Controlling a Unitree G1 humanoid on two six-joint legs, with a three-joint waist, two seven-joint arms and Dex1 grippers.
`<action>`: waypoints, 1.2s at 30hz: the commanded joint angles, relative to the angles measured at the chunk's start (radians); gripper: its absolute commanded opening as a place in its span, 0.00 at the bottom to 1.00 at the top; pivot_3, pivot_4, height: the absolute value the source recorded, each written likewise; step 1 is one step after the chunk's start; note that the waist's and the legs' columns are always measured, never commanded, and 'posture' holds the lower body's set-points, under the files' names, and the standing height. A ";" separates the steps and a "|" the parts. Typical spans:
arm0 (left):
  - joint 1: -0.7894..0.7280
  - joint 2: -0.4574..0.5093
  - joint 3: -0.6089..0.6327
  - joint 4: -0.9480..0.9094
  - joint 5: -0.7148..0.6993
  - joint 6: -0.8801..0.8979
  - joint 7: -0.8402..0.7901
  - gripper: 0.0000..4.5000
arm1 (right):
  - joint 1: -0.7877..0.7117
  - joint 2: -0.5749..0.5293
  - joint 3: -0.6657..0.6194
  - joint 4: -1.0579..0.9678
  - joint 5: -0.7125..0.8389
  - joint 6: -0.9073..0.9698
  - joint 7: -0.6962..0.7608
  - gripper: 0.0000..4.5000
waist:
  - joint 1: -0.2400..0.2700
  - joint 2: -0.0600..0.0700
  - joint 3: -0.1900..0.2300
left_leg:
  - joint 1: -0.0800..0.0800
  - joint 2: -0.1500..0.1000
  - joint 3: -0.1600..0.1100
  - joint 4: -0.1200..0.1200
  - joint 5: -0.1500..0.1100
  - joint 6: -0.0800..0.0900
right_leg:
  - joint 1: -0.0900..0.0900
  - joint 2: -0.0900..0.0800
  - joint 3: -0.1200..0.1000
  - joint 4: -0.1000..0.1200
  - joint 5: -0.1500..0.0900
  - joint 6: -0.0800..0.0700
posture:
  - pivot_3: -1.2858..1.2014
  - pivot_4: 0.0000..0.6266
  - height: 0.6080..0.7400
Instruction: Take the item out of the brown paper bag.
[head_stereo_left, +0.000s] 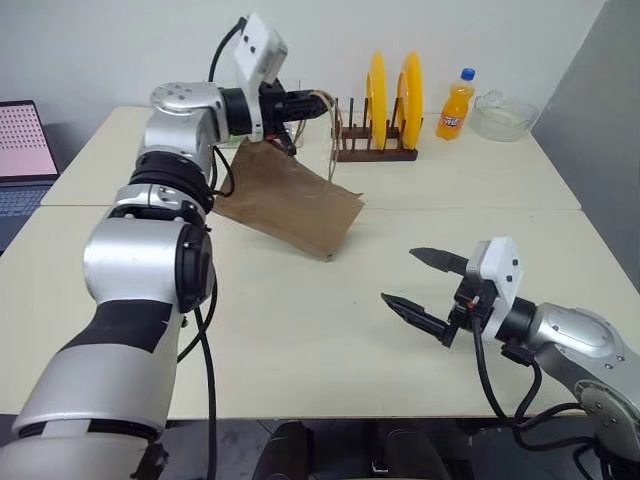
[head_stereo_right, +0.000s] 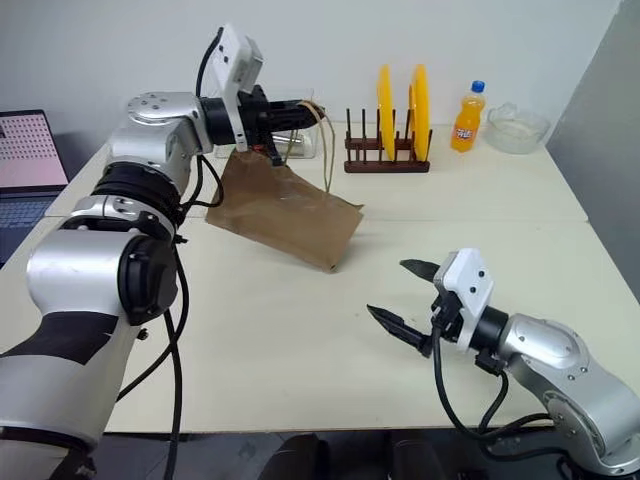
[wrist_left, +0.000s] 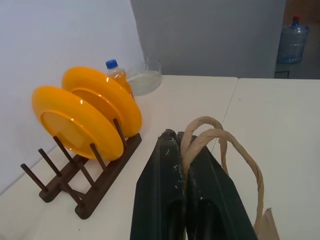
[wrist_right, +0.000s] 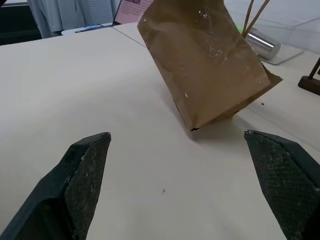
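The brown paper bag hangs tilted at the table's middle left, its low corner touching the tabletop. My left gripper is shut on the bag's tan cord handles, which loop over its fingertips above the bag's upper end. My right gripper stands open near the table's front right, well short of the bag, with nothing between its fingers. It faces the bag's lower corner. The item is hidden.
A wooden rack with two yellow plates stands at the back, close to the right of my left gripper. An orange soda bottle and a glass bowl sit further right. A laptop lies at far left.
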 joint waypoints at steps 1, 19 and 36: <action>-0.071 -0.010 0.019 -0.009 -0.001 -0.028 0.027 0.01 | 0.005 -0.008 -0.030 -0.051 0.016 -0.003 -0.015 1.00 | 0.000 0.000 0.000 | 0.000 0.000 0.000 0.000 0.000 0.000 | 0.000 0.000 0.000 0.000 0.000 0.000 | 0.52 0.24 1.00; -0.046 -0.077 0.006 0.011 0.054 -0.061 0.076 0.01 | 0.023 0.001 -0.009 -0.083 0.015 0.013 -0.051 1.00 | -0.001 0.000 0.000 | 0.000 0.000 0.000 0.000 0.000 0.000 | 0.000 0.000 0.000 0.000 0.000 0.000 | 0.52 0.24 1.00; 0.000 -0.038 -0.024 0.018 0.144 -0.132 0.184 0.01 | -0.039 0.039 -0.002 -0.075 0.038 0.073 -0.130 1.00 | 0.000 0.000 0.000 | 0.000 0.000 0.000 0.000 0.000 0.000 | 0.000 0.000 0.000 0.000 0.000 0.000 | 0.52 0.24 1.00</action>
